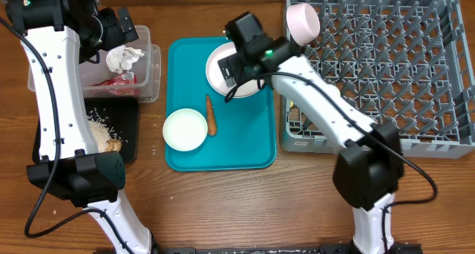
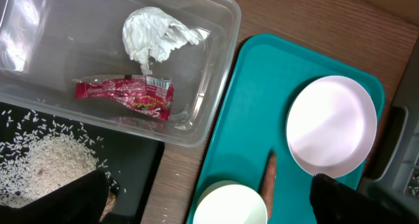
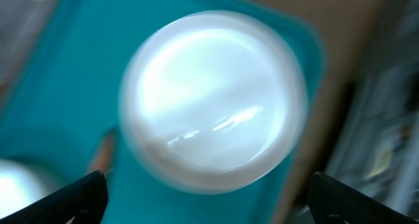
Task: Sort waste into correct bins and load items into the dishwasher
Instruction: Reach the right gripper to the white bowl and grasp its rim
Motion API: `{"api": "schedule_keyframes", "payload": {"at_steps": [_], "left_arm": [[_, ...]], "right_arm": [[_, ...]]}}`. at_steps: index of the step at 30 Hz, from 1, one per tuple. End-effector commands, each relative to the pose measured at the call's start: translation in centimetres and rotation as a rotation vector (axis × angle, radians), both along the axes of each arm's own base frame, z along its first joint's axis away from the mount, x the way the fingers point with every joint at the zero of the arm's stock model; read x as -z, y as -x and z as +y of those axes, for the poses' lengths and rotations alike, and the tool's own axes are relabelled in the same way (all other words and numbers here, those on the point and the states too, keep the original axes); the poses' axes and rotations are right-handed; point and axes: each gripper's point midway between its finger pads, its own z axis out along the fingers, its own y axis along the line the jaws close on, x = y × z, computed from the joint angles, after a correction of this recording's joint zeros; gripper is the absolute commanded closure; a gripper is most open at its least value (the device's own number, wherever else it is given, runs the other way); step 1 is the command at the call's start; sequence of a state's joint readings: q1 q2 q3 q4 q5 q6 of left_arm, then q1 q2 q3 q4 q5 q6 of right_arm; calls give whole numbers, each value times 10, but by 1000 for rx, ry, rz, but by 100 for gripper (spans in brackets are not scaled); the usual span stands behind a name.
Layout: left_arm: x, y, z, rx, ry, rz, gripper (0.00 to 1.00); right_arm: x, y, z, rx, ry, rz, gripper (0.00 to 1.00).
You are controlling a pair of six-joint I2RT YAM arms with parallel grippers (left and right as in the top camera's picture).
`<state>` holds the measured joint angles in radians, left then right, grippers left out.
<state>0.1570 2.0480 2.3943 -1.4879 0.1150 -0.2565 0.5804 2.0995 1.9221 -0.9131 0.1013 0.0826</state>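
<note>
A teal tray [image 1: 252, 142] holds a white plate [image 1: 217, 67], a white bowl [image 1: 185, 129] and a thin brown stick [image 1: 211, 114]. My right gripper [image 1: 239, 76] is open, hovering over the plate [image 3: 213, 99]; its fingertips show at both lower corners of the blurred right wrist view. My left gripper [image 1: 119, 27] is open and empty above the clear plastic bin [image 1: 148, 87], which holds a crumpled white tissue [image 2: 154, 33] and a red wrapper [image 2: 124, 96]. A pink cup [image 1: 303, 21] stands in the grey dishwasher rack [image 1: 415, 76].
A black tray [image 1: 128, 128] with scattered rice [image 2: 46, 162] lies at the left, below the clear bin. The plate [image 2: 330, 126], bowl [image 2: 230, 203] and stick [image 2: 270, 178] also show in the left wrist view.
</note>
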Motion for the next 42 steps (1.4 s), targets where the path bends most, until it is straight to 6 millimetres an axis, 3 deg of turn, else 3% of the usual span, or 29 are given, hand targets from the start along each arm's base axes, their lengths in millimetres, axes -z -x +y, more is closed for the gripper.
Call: {"api": "schedule_keyframes", "payload": {"at_steps": [1,5,8,13,17,27,42], "left_arm": [[-4,-1,-2,-5,-5,-12,0],[-4,-1,-2,-5,-5,-12,0],[-4,-1,-2,-5,-5,-12,0],[-4,-1,-2,-5,-5,-12,0],[-4,-1,-2,-5,-5,-12,0],[-4,-1,-2,-5,-5,-12,0],[-4,-1,-2,-5,-5,-12,0]], "right_arm": [[-44,67,65,-161,-412,266,8],[-22,97,90,-235,-427,368,21],[8,109,99,-204,-380,406,31],[52,112,89,-8,-287,418,42],[73,109,77,94,-256,408,43],[92,114,79,84,-263,406,55],[113,133,99,56,-245,439,68]]}}
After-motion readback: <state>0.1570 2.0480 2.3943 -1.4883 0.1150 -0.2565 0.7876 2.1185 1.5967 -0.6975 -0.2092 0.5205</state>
